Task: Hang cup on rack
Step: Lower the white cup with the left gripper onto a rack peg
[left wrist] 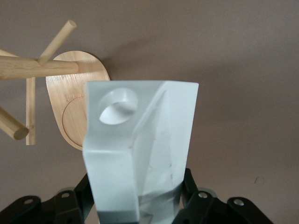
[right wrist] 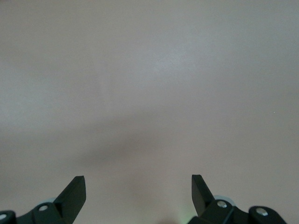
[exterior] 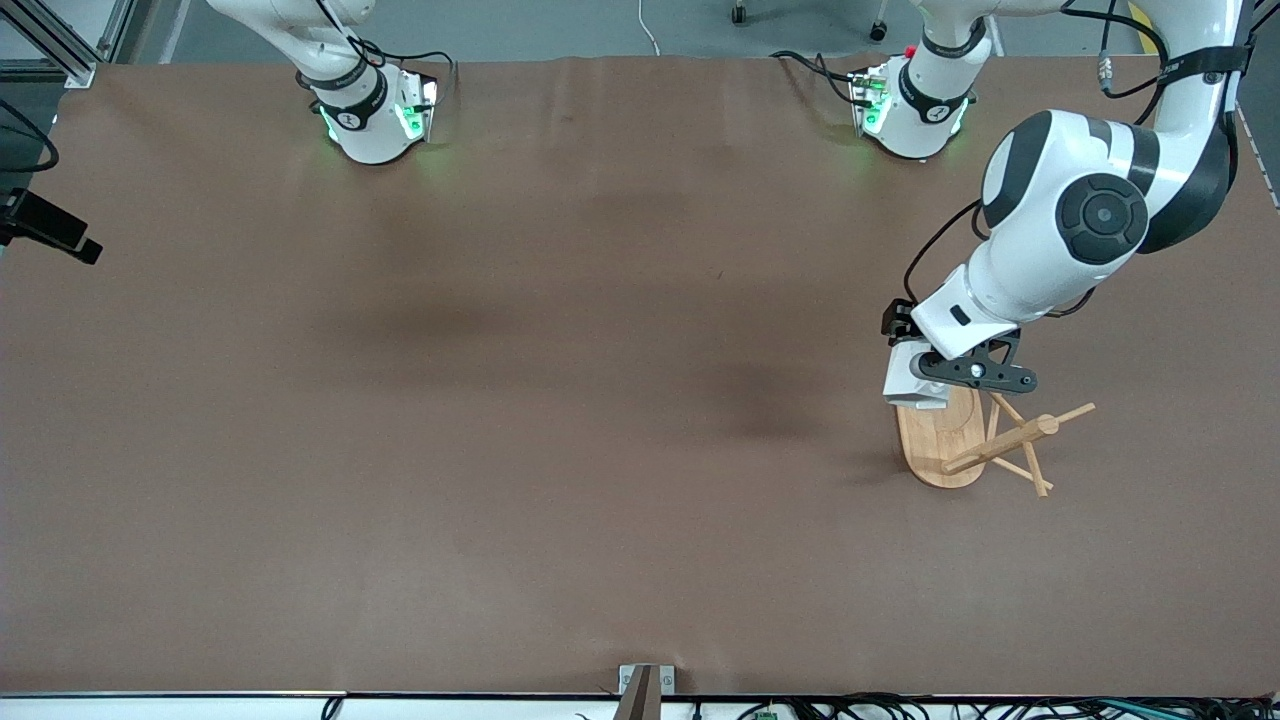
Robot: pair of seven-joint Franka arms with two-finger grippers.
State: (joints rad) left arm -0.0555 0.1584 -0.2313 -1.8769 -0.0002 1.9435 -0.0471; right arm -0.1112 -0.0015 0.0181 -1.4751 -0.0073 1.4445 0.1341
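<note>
My left gripper is shut on the white faceted cup and holds it in the air over the oval base of the bamboo rack, beside the rack's post and crossing pegs. In the left wrist view the cup fills the middle, its round hole facing the rack's pegs and base. The black fingers press both sides of the cup. My right gripper is open and empty over bare table; it shows only in part in the front view.
The rack stands toward the left arm's end of the brown table. The two arm bases stand along the table's edge farthest from the front camera. A black finger of the right gripper shows at the right arm's end.
</note>
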